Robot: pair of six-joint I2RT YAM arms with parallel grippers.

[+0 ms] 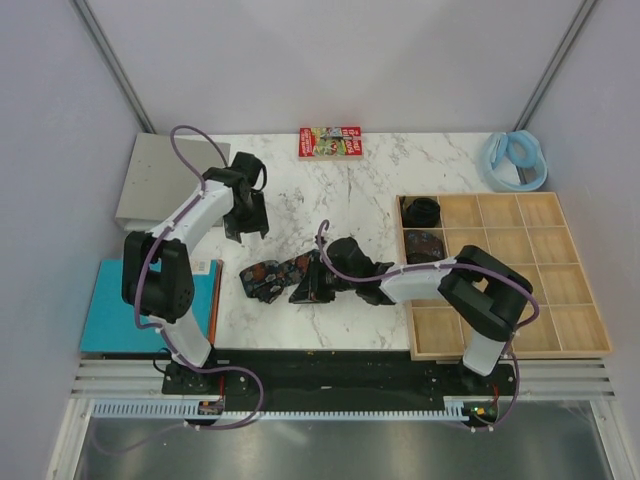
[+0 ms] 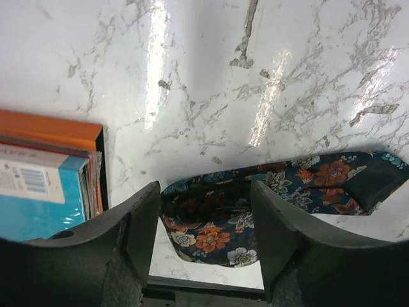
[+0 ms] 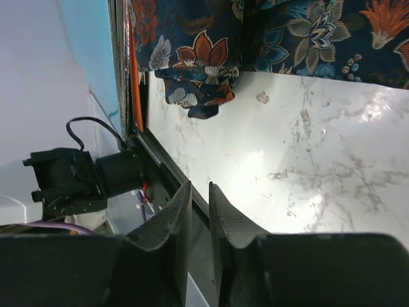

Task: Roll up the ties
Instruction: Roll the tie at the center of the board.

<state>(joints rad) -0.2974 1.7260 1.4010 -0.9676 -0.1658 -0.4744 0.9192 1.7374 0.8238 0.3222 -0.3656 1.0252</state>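
One dark floral tie (image 1: 272,280) lies on the marble table, its left end folded into a loose bunch (image 2: 220,224) and its strip running right (image 3: 287,38). My left gripper (image 1: 245,225) hangs above and just behind that bunched end, open, with nothing between its fingers (image 2: 204,192). My right gripper (image 1: 312,283) sits low at the tie's right end. Its jaws (image 3: 199,187) stand only a narrow slit apart with no fabric in the gap. No fingertip rests on the strip. Two rolled ties (image 1: 422,211) (image 1: 424,245) sit in the wooden tray's left compartments.
The wooden grid tray (image 1: 540,270) fills the right side. A red printed box (image 1: 329,142) lies at the back edge and a pale blue ring (image 1: 515,160) at the back right. A teal and orange book stack (image 1: 140,305) (image 2: 38,192) and a grey plate (image 1: 165,180) border the left.
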